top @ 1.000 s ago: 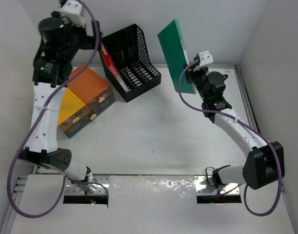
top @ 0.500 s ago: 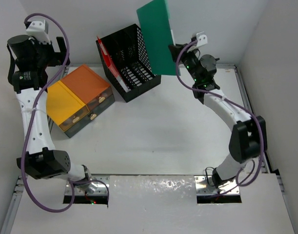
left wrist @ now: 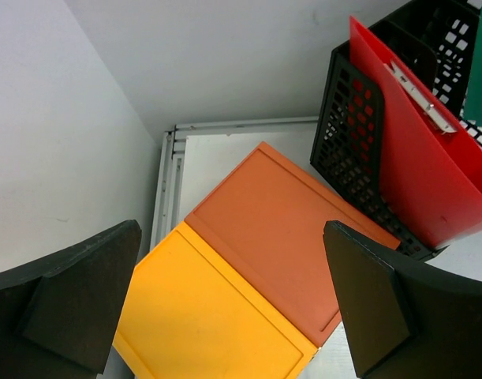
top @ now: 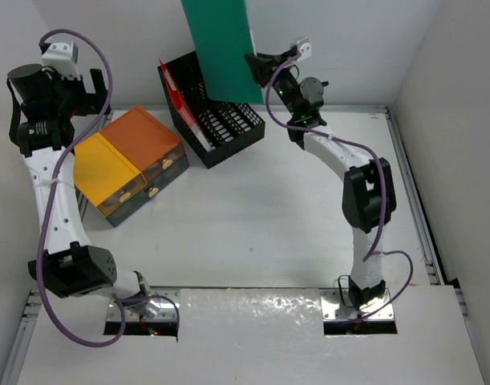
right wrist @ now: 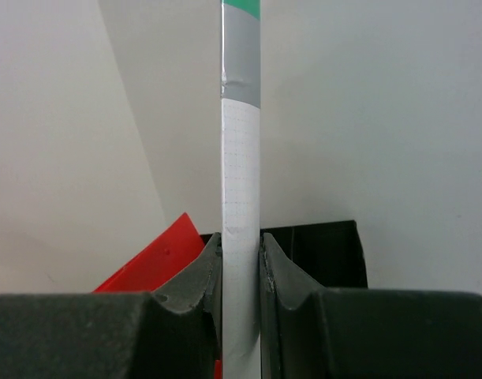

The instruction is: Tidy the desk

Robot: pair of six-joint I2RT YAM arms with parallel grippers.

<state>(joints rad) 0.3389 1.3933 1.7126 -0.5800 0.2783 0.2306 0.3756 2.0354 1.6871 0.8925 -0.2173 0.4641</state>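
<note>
walls (top: pixel 373 40): plain white, three sides | light: even, possibly overhead

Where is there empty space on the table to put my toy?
The widest bare patch is the middle of the desk, bordered by the orange-yellow box, the black rack and the right arm. A smaller one lies between that arm and the right rail. The far left is crowded: box, rack, and the green folder held overhead.
</note>
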